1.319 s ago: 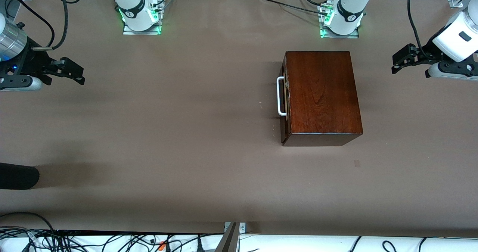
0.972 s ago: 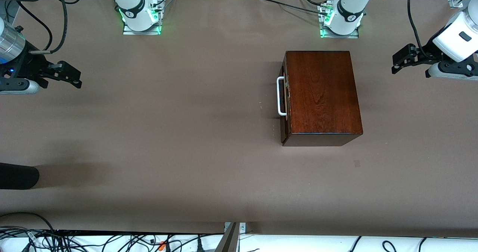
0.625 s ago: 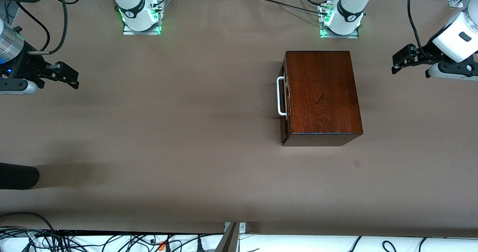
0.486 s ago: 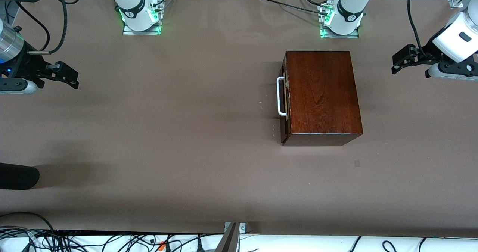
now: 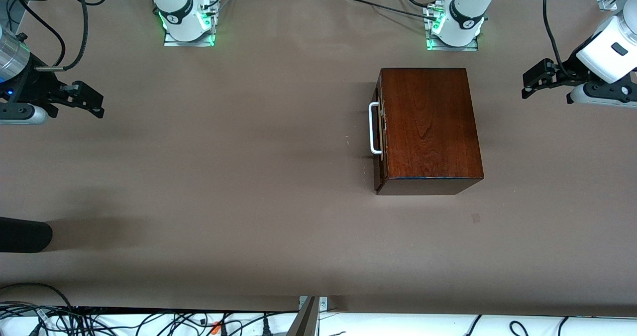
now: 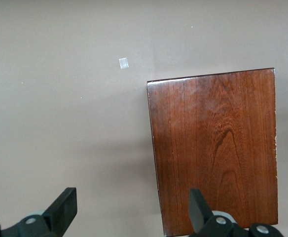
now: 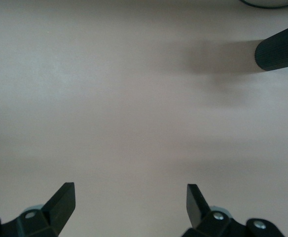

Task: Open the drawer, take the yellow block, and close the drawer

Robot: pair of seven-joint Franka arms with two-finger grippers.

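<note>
Closed drawer (image 5: 379, 129) faces the right arm's end; right tool (image 5: 89, 102) and left tool (image 5: 533, 81) hover over the table's ends

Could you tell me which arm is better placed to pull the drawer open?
Probably the left: the left gripper hovers open at the box's end of the table, though the handle faces away from it. The right gripper is much farther off.

The wooden box (image 5: 428, 127) stands on the table (image 5: 239, 176) toward the left arm's end, just in front of the left arm's base (image 5: 454, 27). Its drawer (image 5: 379, 137) is shut, with the handle (image 5: 373, 128) facing the right arm's end.
</note>
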